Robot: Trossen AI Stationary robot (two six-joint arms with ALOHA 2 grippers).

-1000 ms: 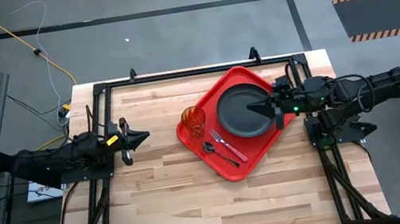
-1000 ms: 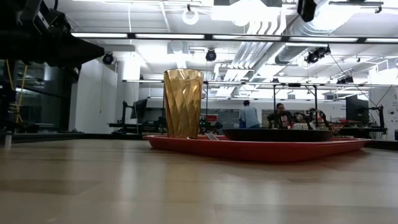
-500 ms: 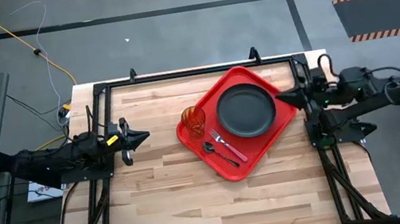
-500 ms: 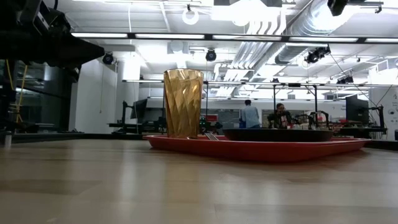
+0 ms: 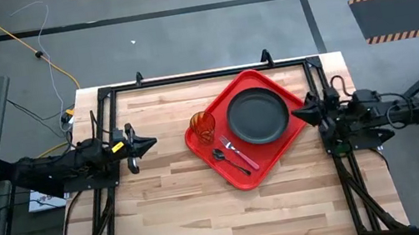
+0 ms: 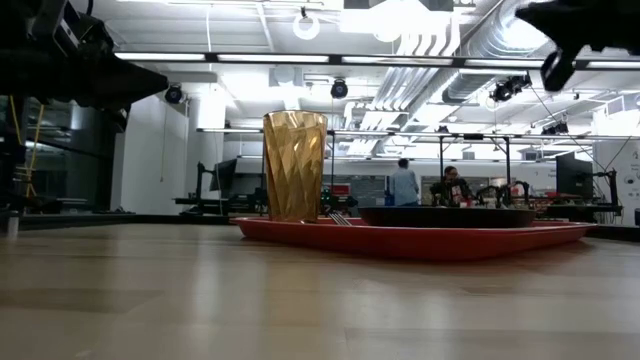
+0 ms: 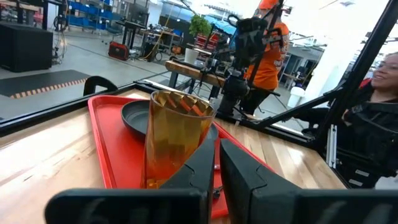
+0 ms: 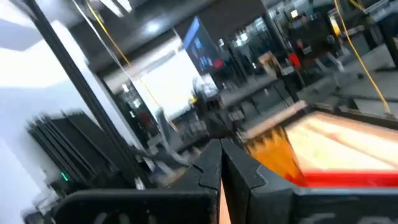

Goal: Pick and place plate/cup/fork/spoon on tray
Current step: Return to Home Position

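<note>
Change: as the frames of the last second were compared, the right gripper [image 5: 308,109] was found drawn back from over the round matte dark grey-black plate [image 5: 257,116] to the table's right edge, just beside the tray's corner
Right jaws: pressed together with nothing between them, as seen in the right wrist view [image 8: 219,163]
Left gripper [image 5: 146,145]: unmoved at the table's left edge, well apart from the tray; the fingers were seen nearly closed in the left wrist view [image 7: 217,163], with nothing held
Tray: the large flat bright red plastic rectangular tray [image 5: 238,177] was set at an angle on the right half of the wooden table [image 5: 172,199]
Plate: lying flat on the tray's far half, untouched
Cup: the small translucent amber-orange plastic tumbler [image 5: 202,124] was standing upright at the tray's left corner, also seen in the low view [image 6: 294,166]
Fork: the small fork with silver tines and a red-pink handle [image 5: 239,152] was lying on the tray between plate and spoon
Spoon: the slim dark metallic spoon [image 5: 229,159] was lying just beside the fork, nearer the tray's edge
Meaning: all four pieces were judged placed, so the task was taken as finished and the withdrawal as a return to rest
</note>
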